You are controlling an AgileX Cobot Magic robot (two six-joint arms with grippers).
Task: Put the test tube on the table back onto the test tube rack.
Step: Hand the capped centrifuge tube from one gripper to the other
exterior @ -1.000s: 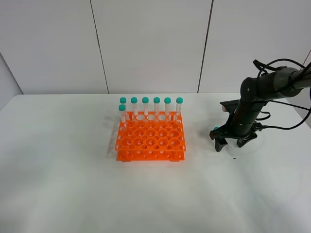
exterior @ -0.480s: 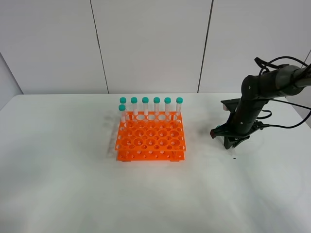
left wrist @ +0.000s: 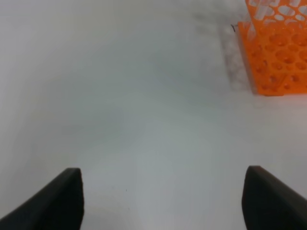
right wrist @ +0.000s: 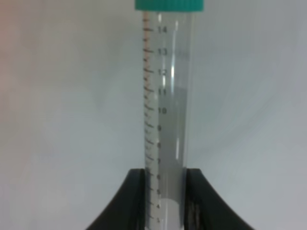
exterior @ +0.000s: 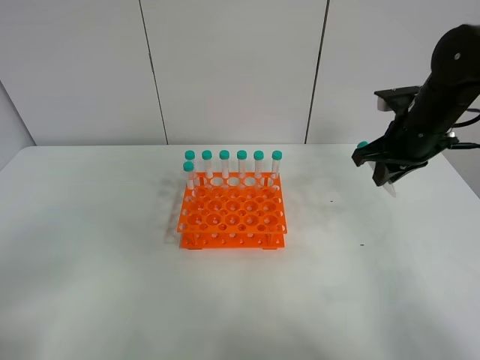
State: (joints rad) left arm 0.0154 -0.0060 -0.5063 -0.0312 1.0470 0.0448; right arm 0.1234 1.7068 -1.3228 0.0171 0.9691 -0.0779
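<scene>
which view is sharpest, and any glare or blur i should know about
Right wrist view: sharpest, the tube scale marks readable, a thin glare streak down its wall. Left wrist view: the left pincer is a dark blur at the frame edge, the rack soft. Exterior high view: even light, only faint shadows by the rack.

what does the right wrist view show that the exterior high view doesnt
Only the right wrist view: the printed scale running down the test tube, and the right claw pinching it near the low numbers.

Only the exterior high view: the orange test tube rack with seven other teal-capped tubes standing in it, and the dark arm holding the tube tilted, off to the rack's right.

Both: the test tube with its teal cap, gripped in the right claw, and the white table.
</scene>
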